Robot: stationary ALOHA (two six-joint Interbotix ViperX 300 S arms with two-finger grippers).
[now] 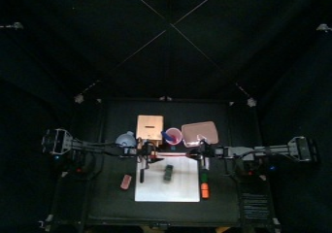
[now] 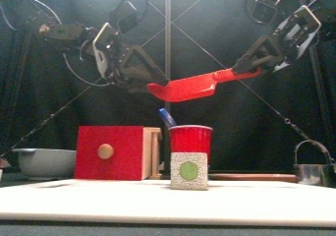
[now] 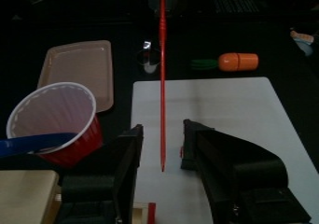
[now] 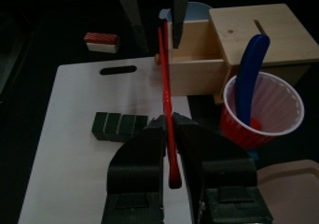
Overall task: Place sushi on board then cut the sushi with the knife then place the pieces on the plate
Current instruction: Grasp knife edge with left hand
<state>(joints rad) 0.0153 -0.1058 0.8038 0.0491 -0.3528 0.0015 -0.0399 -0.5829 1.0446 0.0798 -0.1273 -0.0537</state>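
Note:
A red toy knife point(image 2: 197, 85) hangs level in the air above the table, my right gripper point(image 2: 250, 71) shut on its handle. In the right wrist view the knife point(image 4: 163, 78) runs away from my right gripper point(image 4: 169, 134) toward the other arm. My left gripper point(image 3: 162, 134) is open, with one jaw on each side of the blade's far end point(image 3: 162, 158). The dark green sushi roll point(image 4: 118, 125) lies on the white cutting board point(image 4: 75, 162), below the knife. From the front the sushi point(image 2: 191, 169) stands before the red cup point(image 2: 191, 139). The pink tray point(image 3: 75, 64) lies behind the board.
The red cup holds a blue knife point(image 4: 256, 74). The wooden box point(image 2: 116, 151) with its red drawer stands left of the cup, a blue-grey bowl point(image 2: 46, 161) at far left, a metal cutter point(image 2: 311, 166) at far right. An orange toy point(image 3: 237, 62) and a small red-and-white toy point(image 4: 100, 41) lie beside the board.

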